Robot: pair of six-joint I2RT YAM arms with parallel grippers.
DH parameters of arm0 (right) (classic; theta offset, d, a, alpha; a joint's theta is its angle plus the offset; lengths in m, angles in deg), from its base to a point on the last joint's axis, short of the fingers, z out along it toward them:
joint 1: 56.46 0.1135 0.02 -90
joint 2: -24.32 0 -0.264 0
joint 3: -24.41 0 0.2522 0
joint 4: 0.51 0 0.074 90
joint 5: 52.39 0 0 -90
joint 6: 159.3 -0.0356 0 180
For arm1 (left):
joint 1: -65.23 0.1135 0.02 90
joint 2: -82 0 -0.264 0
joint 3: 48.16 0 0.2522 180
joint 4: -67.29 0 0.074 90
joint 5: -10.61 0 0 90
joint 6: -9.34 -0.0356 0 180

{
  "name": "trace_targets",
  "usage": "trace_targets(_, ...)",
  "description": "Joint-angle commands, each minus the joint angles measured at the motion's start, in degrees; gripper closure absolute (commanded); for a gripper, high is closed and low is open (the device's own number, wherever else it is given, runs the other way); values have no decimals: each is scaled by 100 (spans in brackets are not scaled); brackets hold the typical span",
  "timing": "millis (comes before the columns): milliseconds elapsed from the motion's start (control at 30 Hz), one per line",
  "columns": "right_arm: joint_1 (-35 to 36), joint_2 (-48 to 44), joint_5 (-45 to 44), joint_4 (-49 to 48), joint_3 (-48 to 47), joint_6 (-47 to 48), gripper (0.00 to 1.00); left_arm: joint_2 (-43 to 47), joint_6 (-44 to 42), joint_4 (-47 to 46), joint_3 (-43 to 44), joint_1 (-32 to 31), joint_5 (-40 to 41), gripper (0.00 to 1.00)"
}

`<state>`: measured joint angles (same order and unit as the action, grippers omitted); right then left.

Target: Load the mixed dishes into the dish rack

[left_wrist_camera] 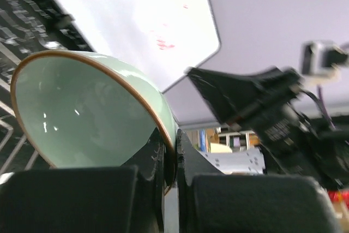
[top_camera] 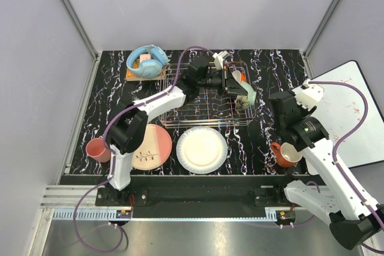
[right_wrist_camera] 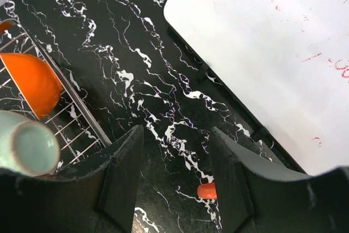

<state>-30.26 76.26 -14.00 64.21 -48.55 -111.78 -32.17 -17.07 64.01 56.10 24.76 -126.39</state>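
The silver dish rack (top_camera: 201,112) stands at the middle back of the table. My left gripper (top_camera: 236,90) reaches over its right end, shut on the rim of the pale green bowl (top_camera: 248,98) (left_wrist_camera: 82,113), which is tipped on its side; one finger (left_wrist_camera: 155,154) is inside the rim, the other outside. A small bowl (top_camera: 238,77), orange outside (right_wrist_camera: 32,80), lies in the rack beside it. My right gripper (top_camera: 279,107) (right_wrist_camera: 175,132) hangs open over bare table right of the rack. The orange-red mug (top_camera: 287,154), white plate (top_camera: 201,149), pink-and-cream plate (top_camera: 150,147) and pink cup (top_camera: 97,149) sit along the front.
Blue headphones (top_camera: 147,61) rest on an orange pad left of the rack's back corner. A white board (top_camera: 351,112) (right_wrist_camera: 262,53) lies at the table's right edge. Grey walls enclose the table on three sides.
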Motion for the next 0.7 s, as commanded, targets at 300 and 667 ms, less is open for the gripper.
trace_targets(300,-9,27,29,90,-4,117,41,-624,663,-669,486,-31,719,100)
trace_targets(667,-18,-35,64,133,75,47,41,-598,830,-643,-76,-31,657,100)
